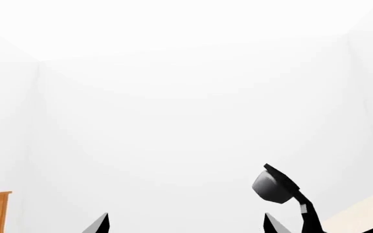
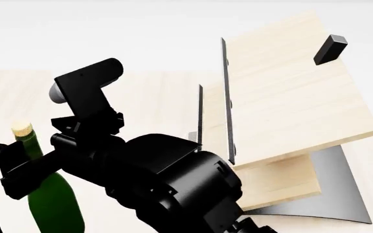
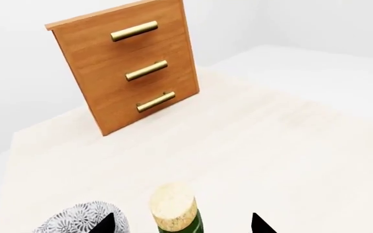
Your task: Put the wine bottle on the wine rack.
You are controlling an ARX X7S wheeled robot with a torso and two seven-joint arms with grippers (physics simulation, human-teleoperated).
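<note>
So this looked like the grab stage; the right gripper [image 3: 181, 224] was spread wide around the neck of the wine bottle [image 2: 52, 201], not pinching it; bottle stood upright on the table [image 3: 251, 145], left of the wine rack [image 2: 283, 97]; next it'd need to close, then lift across; left gripper [image 1: 185, 224] gaped open, empty.

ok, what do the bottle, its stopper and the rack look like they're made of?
Wine bottle: dark green, glossy, looks like glass.
Stopper: tan and speckled, cork-like.
Wine rack: pale boards with faint grain, matte, wood-like; thin dark edge strips; grey base with soft sheen, probably metal.
All are simulator renders, so these are appearances only.
</note>
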